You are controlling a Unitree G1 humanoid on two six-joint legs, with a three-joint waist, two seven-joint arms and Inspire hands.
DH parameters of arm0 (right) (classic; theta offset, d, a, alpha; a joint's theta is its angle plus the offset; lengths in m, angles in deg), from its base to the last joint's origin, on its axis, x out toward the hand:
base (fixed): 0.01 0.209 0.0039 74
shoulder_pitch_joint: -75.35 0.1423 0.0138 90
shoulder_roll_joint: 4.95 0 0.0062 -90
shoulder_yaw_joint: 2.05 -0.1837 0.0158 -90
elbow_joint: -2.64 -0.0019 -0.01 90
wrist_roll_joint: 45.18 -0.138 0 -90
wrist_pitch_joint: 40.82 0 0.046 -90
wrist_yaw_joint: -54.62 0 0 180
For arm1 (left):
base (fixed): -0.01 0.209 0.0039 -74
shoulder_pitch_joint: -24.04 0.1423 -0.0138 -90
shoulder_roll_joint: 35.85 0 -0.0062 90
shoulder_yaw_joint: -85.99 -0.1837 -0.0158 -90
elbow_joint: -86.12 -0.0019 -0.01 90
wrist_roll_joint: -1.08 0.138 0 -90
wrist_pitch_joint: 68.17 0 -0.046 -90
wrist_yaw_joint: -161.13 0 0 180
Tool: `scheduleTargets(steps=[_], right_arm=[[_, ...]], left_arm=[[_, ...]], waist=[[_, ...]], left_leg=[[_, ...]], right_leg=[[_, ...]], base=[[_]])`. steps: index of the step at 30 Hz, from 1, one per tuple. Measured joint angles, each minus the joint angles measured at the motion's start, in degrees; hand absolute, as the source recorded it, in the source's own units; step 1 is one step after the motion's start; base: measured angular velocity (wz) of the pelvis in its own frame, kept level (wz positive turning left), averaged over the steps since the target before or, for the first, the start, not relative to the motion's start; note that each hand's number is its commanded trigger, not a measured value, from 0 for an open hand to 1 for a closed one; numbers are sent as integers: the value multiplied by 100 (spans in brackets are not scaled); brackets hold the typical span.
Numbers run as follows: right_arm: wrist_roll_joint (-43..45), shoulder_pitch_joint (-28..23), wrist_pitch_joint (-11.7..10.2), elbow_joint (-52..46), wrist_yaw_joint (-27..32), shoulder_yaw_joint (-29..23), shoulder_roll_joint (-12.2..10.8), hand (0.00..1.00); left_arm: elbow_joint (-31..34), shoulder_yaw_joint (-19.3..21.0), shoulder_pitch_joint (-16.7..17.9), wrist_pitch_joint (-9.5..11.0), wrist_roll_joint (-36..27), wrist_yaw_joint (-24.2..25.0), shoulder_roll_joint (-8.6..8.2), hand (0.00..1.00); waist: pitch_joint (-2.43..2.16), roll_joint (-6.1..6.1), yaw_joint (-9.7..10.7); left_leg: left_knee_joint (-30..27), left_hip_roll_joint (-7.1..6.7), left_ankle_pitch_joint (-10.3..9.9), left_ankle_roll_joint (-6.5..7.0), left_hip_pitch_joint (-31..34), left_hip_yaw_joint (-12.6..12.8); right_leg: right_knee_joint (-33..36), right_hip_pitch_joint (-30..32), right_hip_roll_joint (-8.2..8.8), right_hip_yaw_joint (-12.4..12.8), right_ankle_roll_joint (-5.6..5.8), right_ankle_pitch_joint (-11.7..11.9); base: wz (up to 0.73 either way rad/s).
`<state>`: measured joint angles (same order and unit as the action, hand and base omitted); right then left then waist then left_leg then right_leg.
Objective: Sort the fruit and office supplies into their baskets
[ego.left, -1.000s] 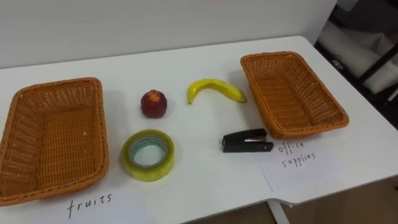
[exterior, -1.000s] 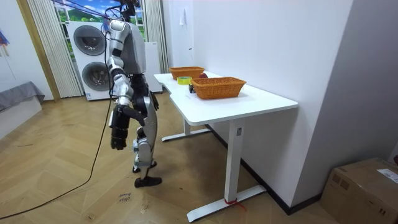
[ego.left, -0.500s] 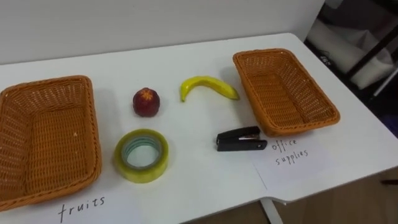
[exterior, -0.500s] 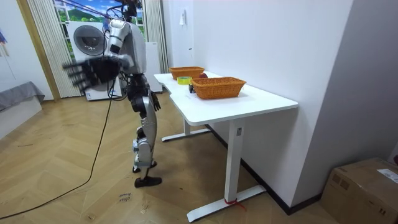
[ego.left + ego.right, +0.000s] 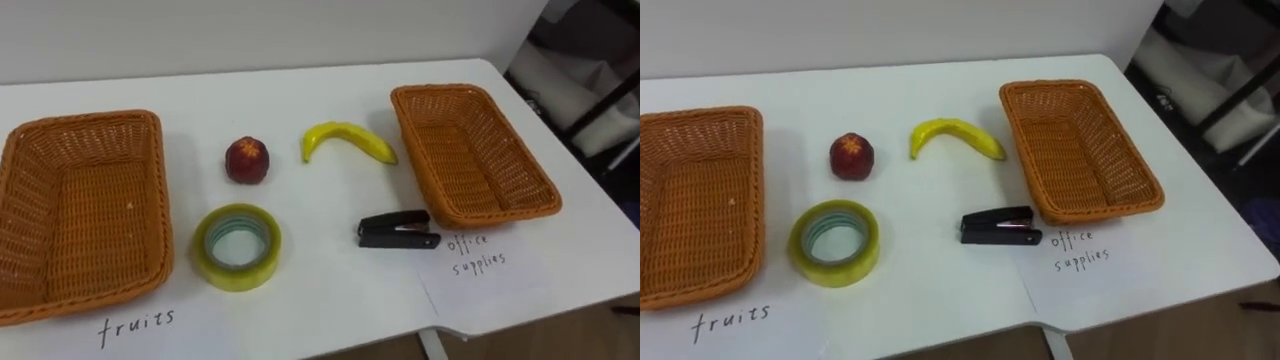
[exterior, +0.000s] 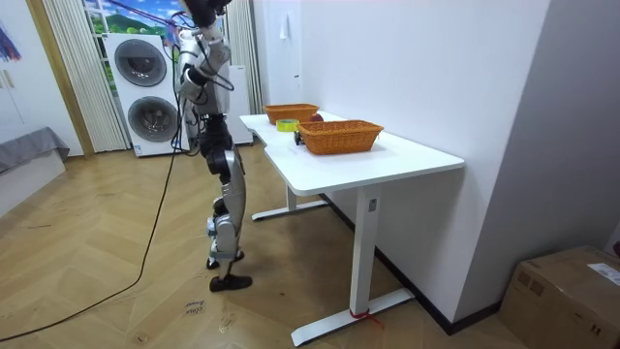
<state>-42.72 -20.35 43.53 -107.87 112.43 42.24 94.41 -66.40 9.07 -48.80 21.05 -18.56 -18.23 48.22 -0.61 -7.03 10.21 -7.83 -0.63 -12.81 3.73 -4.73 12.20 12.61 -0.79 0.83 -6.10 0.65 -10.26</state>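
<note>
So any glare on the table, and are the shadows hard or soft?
Left eye view: the table is evenly lit, no glare; the banana and tape roll cast faint soft shadows. Room view: even light too, no hard shadows on the floor.

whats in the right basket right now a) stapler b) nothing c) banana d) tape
B: the right basket is empty, while the stapler, banana and tape all lie on the table.
</note>
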Motion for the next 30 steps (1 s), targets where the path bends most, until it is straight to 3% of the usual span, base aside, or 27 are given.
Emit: scheduleTargets(steps=[2,7,14,25,30], right_arm=[[59,122,3,-311,-58,97,8,0],[223,306,-2,-717,-393,382,8,0],[444,1081,43,-915,-864,566,9,0],[670,1360,84,-959,-1763,1441,102,0],[1019,1360,199,-946,-2552,1993,100,0]], left_arm=[[-144,-7,-24,53,11,-11,1,0],[-191,-122,-21,110,6,-49,-4,0],[-293,-137,-80,108,19,83,-16,0],[-537,-84,-190,133,137,180,-11,0],[-574,-84,-209,181,139,318,-9,0]], waist=[[19,-14,-99],[5,-25,-223],[3,73,-289],[20,72,-592],[20,59,-755]], left_leg=[[7,0,0,0,-53,3],[9,-3,-4,4,-88,-17],[-59,-12,-6,8,-55,-180],[-90,-5,-1,1,-94,-149],[-105,-5,0,1,-91,-146]], right_leg=[[-4,-35,-2,-7,0,0],[-9,-104,26,-199,0,1],[-25,-143,64,-428,0,1],[-15,-220,72,-481,-13,10],[-20,-227,72,-476,-21,14]], base=[[0],[1],[11],[-1],[0]])
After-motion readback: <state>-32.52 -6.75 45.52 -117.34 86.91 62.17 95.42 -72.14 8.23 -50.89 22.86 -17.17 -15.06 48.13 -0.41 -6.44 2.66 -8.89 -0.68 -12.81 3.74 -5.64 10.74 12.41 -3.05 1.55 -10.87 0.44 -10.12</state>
